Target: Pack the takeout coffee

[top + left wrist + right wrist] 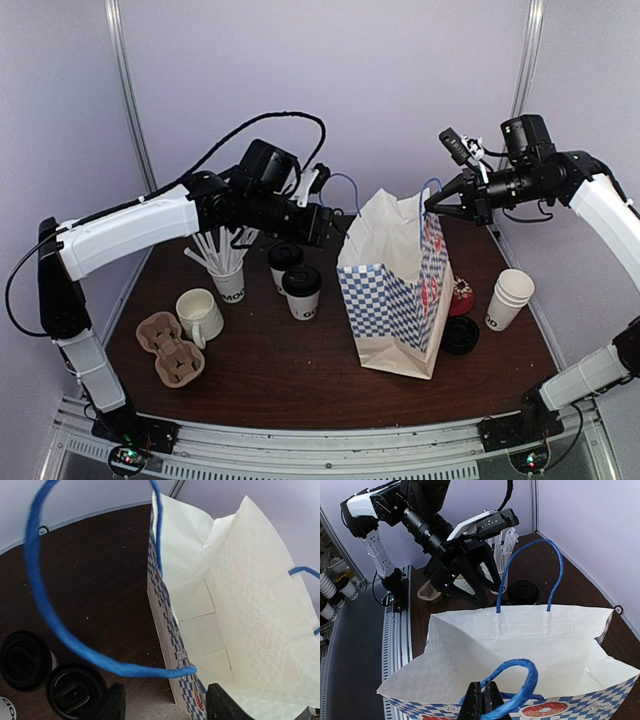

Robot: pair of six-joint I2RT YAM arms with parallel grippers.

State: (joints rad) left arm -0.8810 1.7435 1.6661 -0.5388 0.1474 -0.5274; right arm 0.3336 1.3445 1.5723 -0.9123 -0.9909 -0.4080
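Observation:
Two takeout coffee cups (286,262) (301,290), white with black lids, stand left of the blue-checked paper bag (395,290). Their lids (25,660) (75,690) show at the lower left of the left wrist view. My left gripper (340,228) (167,707) is open at the bag's left rim, with the blue left handle (50,620) looping just above its fingers. My right gripper (432,205) (484,700) is shut on the bag's right handle (520,685) and holds that side up. The bag's mouth (520,645) is open, and what shows of the inside is empty.
A cup of white straws (228,275), a cream mug (200,312) and cardboard cup carriers (170,345) sit at the left. A stack of lidless white cups (510,298), a loose black lid (460,335) and a red donut-like item (462,295) sit right of the bag.

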